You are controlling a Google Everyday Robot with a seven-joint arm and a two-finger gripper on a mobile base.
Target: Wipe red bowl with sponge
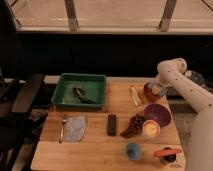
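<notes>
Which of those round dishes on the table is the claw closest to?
The red bowl at the table's far right edge: the claw hangs right over it. The purple dish, white cup and blue cup all sit nearer the front.

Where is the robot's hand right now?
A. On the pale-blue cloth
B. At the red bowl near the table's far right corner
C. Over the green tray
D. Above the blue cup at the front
B: the gripper at the end of the white arm sits right at the red bowl, at the back right of the table.
</notes>
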